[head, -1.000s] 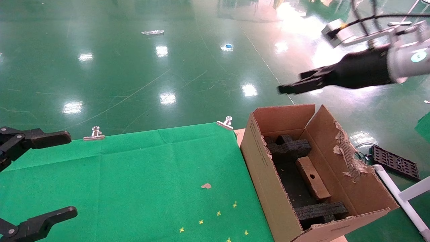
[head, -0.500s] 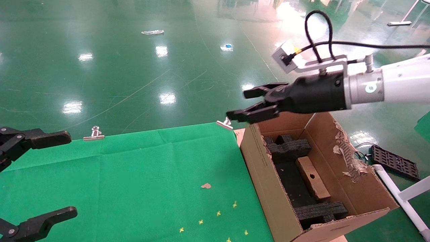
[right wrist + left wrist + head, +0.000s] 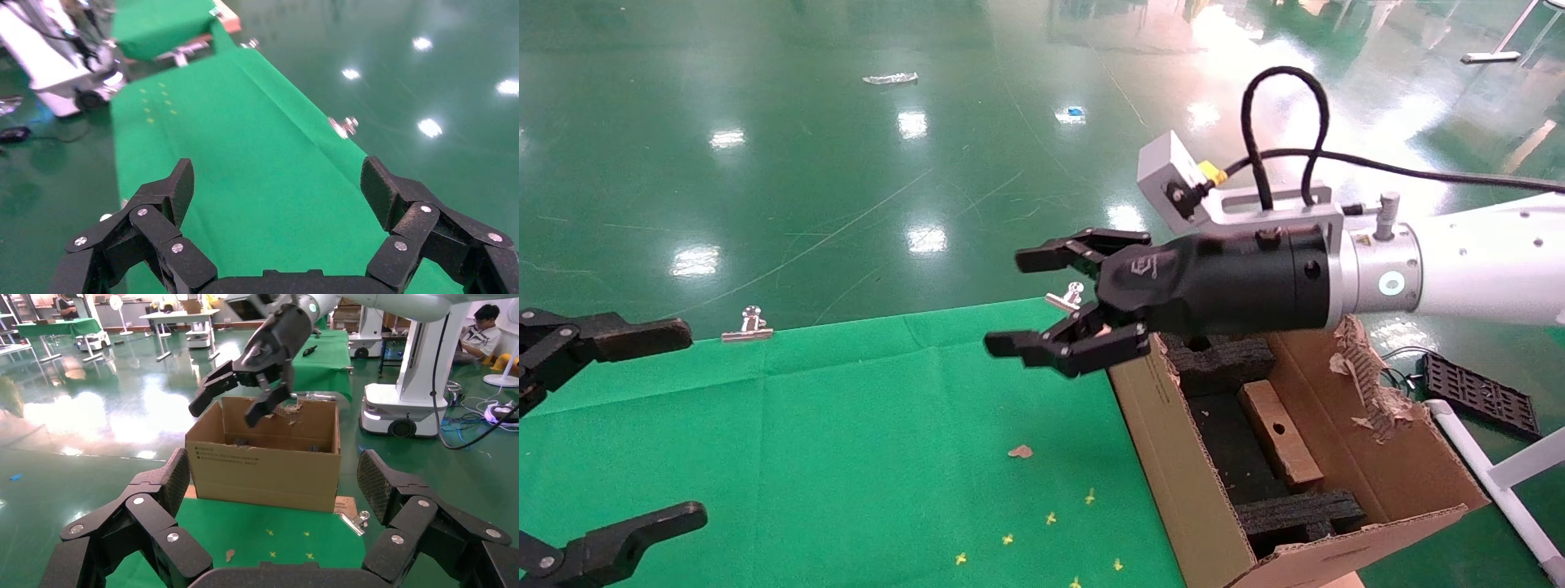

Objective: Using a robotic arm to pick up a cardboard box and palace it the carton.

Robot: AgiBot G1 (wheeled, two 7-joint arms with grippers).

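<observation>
Now right claw [image 3: 1050, 302] spread, cardboard box [image 3: 1281, 434] in carton [image 3: 1173, 457]

Bright overhead lamps light the scene evenly. The glossy green floor [image 3: 846, 163] throws back white glare spots, strongest at the far right in the head view. The surface [image 3: 846, 433] under its matte green cloth shows no glare. The right wrist view's background looks soft.

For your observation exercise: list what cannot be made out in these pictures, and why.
- Far end of the carton: head view, hidden behind the right end effector.
- Cardboard box: left wrist view, hidden by the carton wall.
- Left end effector: head view, cut off by the edge.
</observation>
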